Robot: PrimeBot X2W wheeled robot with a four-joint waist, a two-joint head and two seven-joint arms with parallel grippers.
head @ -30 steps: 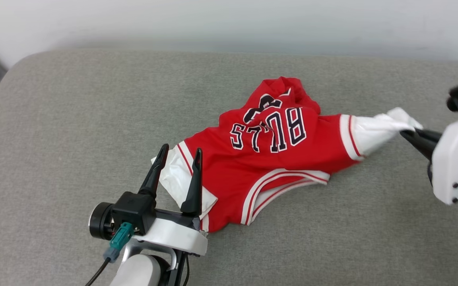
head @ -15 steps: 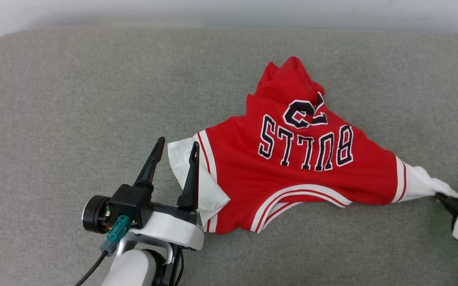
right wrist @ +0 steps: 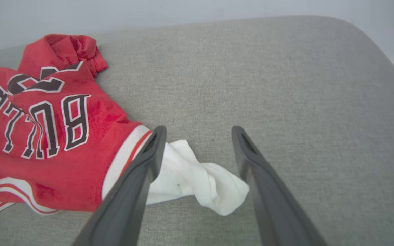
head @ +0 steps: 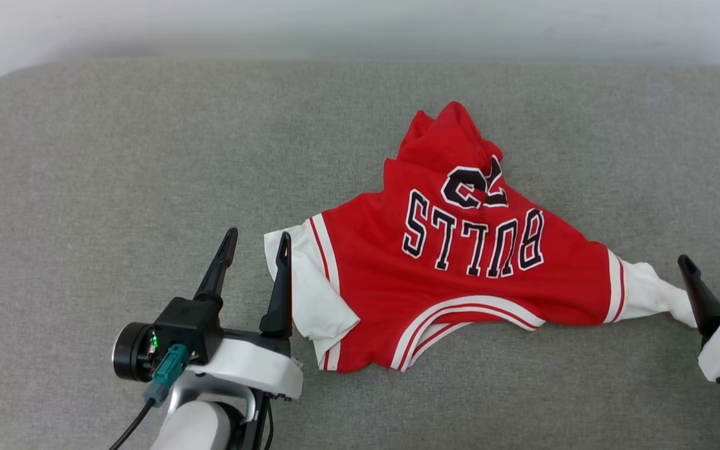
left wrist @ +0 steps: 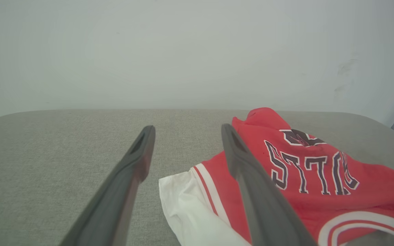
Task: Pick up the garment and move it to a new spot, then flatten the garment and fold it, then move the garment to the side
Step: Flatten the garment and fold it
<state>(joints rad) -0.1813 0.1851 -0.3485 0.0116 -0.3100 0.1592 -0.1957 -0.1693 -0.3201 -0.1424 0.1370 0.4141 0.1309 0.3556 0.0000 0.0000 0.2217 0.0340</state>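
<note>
At the lower right of the head view, the right gripper (head: 708, 265) has its two long dark fingers spread wide and grips nothing. In the right wrist view the right gripper (right wrist: 198, 136) frames the crumpled end of a white short sleeve (right wrist: 197, 181), which lies slack on the cushion between and under the fingers. At the lower left of the head view, the left gripper (head: 256, 240) is likewise splayed and empty, and its inner finger stands just beside the other white sleeve (head: 310, 294).

The red jersey T-shirt with white sleeves and striped trim (head: 460, 275) lies rumpled at the centre right of the frame. It is stretched sideways between the two grippers, and its black "BULLS 23" print faces up and reads upside down. Its far end is bunched into a peak. It rests on a grey woven fabric cushion (head: 116, 156), with a pale wall (head: 335, 25) along the top edge.
</note>
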